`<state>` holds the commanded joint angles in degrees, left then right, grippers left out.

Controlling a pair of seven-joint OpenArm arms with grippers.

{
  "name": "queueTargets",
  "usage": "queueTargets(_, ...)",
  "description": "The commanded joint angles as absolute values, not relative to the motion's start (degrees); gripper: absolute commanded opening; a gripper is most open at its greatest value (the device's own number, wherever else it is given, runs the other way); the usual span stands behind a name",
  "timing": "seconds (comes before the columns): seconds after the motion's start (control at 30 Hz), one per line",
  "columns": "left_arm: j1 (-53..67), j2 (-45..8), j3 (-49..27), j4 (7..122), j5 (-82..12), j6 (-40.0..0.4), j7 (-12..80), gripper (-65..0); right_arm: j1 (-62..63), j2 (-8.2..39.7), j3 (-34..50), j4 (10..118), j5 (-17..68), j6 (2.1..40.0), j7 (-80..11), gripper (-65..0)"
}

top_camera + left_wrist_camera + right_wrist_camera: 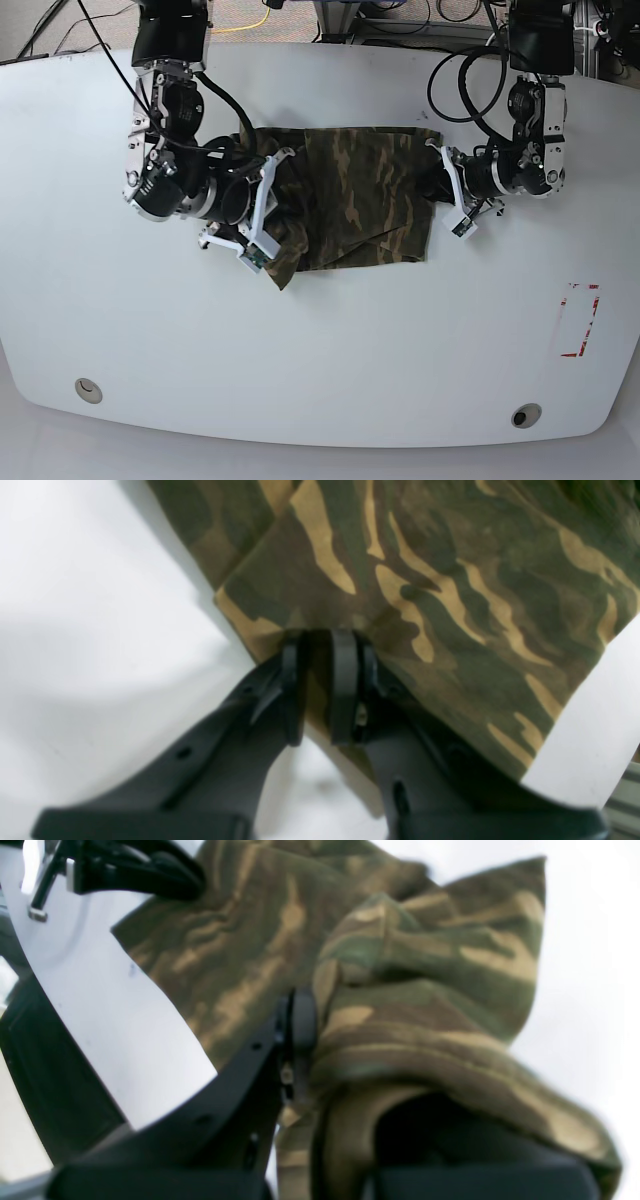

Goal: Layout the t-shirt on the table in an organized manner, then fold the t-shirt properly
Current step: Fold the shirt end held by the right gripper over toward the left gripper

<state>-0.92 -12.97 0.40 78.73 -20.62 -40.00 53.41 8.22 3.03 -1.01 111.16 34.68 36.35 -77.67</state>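
1. White bench [320, 340] filling the base view, bearing a red tape rectangle [578, 320] toward 3 o'clock and two grommet holes [88, 388] near the 6 o'clock edge.
2. Lying a little above centre, toward 12 o'clock: the camouflage t-shirt [360, 195], mostly flat, bunching and rumpling along its 9 o'clock side.
3. Reaching in from 3 o'clock in the base view: the left gripper [318, 645], fingers [344, 680] closing on the t-shirt's edge, a strip of cloth pinched in the narrow gap between them.
4. Reaching in from 9 o'clock in the base view: the right gripper [320, 1035], one black finger [300, 1025] showing bare, cloth draping thickly over the other; clamping on the bunched t-shirt fold.
5. Showing at 11 o'clock in the right wrist view, blurred: dark parts of the other arm [125, 867], beside the cloth.
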Motion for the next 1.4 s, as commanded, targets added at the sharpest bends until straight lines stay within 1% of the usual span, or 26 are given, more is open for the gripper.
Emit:
queueTargets(0.3, -0.8, -12.7, 0.4, 78.7, -20.6, -40.0, 52.7, -57.9, 10.8, -1.3, -7.9, 111.2, 29.3, 36.4, -77.6, -65.0)
queueTargets(0.53, -0.6, -12.7, 0.3, 78.7, -20.6, -40.0, 52.7, -57.9, 11.4, -1.9, -14.8, 111.1, 25.0, 36.2, -75.4, -64.8)
queueTargets(0.6, -0.6, -12.7, 0.3, 78.7, -20.6, -40.0, 52.7, -57.9, 11.4, -1.9, -16.0, 111.1, 24.0, 36.2, -74.8, -63.9)
queueTargets(0.63, -0.6, -12.7, 0.3, 78.7, -20.6, -40.0, 52.7, -57.9, 11.4, -1.9, -16.7, 111.1, 23.3, 36.2, -74.4, -61.8)
queueTargets(0.73, -0.5, -12.7, 0.3, 78.7, -20.6, -40.0, 52.7, -58.1, 11.4, -2.0, -17.7, 111.1, 22.0, 36.2, -73.7, -52.6)
queueTargets(0.97, -0.5, -12.6, 0.3, 78.7, -20.6, -40.0, 52.7, -58.1, 13.3, -2.4, -23.3, 110.9, 18.9, 36.2, -71.1, -25.2)
queueTargets(1.07, -0.5, -12.6, 0.3, 78.7, -20.8, -40.0, 52.7, -58.1, 14.8, -2.9, -25.9, 110.3, 17.7, 36.2, -70.9, -15.9)
queueTargets(1.13, -0.6, -12.6, 0.2, 79.2, -20.8, -40.0, 52.7, -58.1, 15.6, -3.3, -26.6, 110.3, 17.5, 36.2, -70.9, -12.2)
queueTargets(1.17, -0.7, -12.6, 0.1, 79.6, -20.8, -40.0, 52.7, -58.1, 15.9, -3.3, -26.7, 110.3, 17.6, 36.2, -70.9, -11.6)
queueTargets(1.4, -0.7, -12.6, 0.1, 81.6, -20.8, -40.0, 52.7, -58.1, 16.2, -3.6, -26.9, 110.0, 17.5, 36.4, -70.9, -11.7)
